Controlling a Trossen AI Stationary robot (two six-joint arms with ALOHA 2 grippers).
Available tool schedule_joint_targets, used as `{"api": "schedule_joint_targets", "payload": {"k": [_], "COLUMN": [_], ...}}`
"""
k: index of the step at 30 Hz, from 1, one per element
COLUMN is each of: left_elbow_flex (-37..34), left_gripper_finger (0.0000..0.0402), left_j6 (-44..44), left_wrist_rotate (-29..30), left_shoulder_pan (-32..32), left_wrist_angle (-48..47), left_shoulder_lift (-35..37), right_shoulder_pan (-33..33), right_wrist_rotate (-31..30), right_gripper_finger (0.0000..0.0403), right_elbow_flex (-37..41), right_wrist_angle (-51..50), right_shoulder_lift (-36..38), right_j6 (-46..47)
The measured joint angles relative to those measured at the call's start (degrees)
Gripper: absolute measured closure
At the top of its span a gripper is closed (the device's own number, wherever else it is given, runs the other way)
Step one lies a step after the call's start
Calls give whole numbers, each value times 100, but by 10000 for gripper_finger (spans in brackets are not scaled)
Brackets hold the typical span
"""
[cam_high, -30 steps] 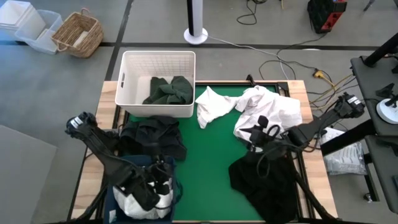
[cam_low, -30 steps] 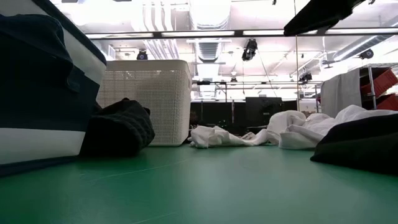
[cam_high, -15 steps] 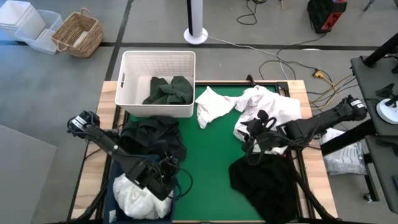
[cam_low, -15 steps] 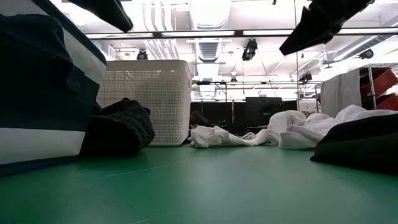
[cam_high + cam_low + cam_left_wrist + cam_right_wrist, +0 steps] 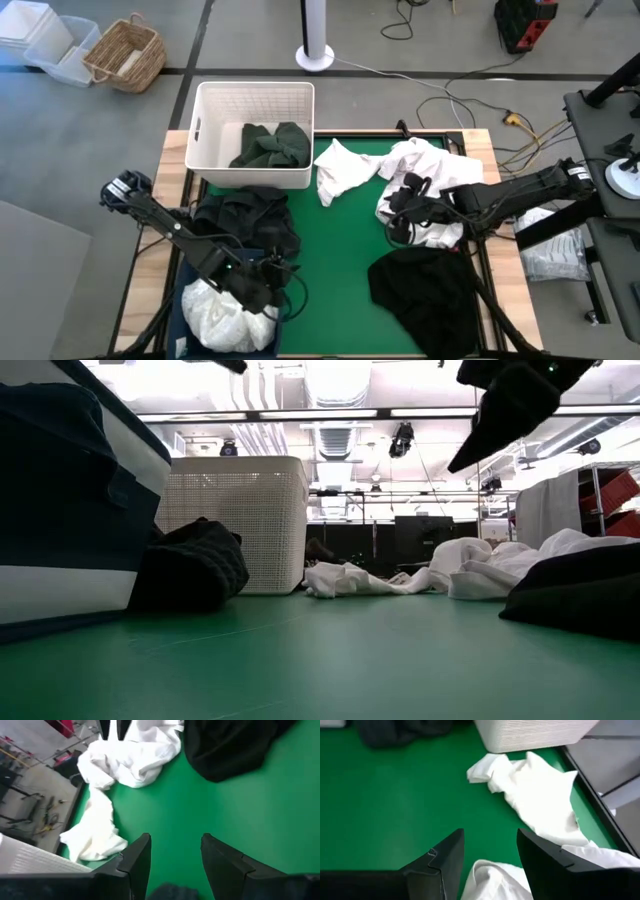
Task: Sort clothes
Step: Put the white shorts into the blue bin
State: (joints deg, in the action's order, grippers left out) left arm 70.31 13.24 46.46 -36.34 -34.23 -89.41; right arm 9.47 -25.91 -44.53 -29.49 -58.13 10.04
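Observation:
A pile of white clothes [image 5: 435, 178] lies at the table's right, with a smaller white piece [image 5: 340, 168] beside it. One black garment [image 5: 432, 290] lies near the right front and another [image 5: 245, 220] in front of the white basket [image 5: 210, 120], which holds dark green clothes [image 5: 272, 145]. A white garment [image 5: 218, 312] sits in the navy bin [image 5: 60, 510] at the front left. My left gripper [image 5: 278, 272] hovers open beside the bin. My right gripper [image 5: 398, 208] hovers open above the white pile's near left edge [image 5: 495, 875].
The green mat [image 5: 335, 250] is bare in the middle between the piles. The basket stands at the far left edge. Off the table, a wicker basket [image 5: 125, 55] and cables [image 5: 470, 95] lie on the floor.
My left gripper has moved away from the navy bin toward the table's middle and far side, leaving the white garment in the bin. My right gripper has moved left and slightly toward the far edge, over the white pile, and has dropped lower.

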Motion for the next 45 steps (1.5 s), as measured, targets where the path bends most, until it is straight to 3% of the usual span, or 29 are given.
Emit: {"api": "schedule_joint_targets", "payload": {"k": [5,11,23,28,37,40,45], "left_elbow_flex": [-750,-1216,-1276,-1286,-1314,-1314,-1314], "left_gripper_finger": [249,249,249,249,249,249,249], "left_j6": [-662,-1109,-1146,-1132,-712,-689,-787], "left_wrist_rotate": [-595,-671,-628,-228,-136,-13,317], "left_shoulder_pan": [-2,2,0,1,0,2,2], "left_wrist_angle": [1067,1917,1634,1348,977,969,970], "left_shoulder_lift": [362,969,1452,1458,1458,1458,1458], "right_shoulder_pan": [-4,-19,-389,-389,-387,-419,-766], "right_wrist_rotate": [101,58,32,21,47,53,680], "right_gripper_finger": [234,235,218,221,230,233,243], "right_elbow_flex": [-2,-2,-2,-2,-2,-2,-69], "right_wrist_angle": [-66,-48,424,1138,1134,1873,2812], "right_shoulder_lift": [-4,-168,-981,-1161,-1204,-1306,-1873], "right_j6": [-55,-61,-517,-934,-258,116,-669]}}
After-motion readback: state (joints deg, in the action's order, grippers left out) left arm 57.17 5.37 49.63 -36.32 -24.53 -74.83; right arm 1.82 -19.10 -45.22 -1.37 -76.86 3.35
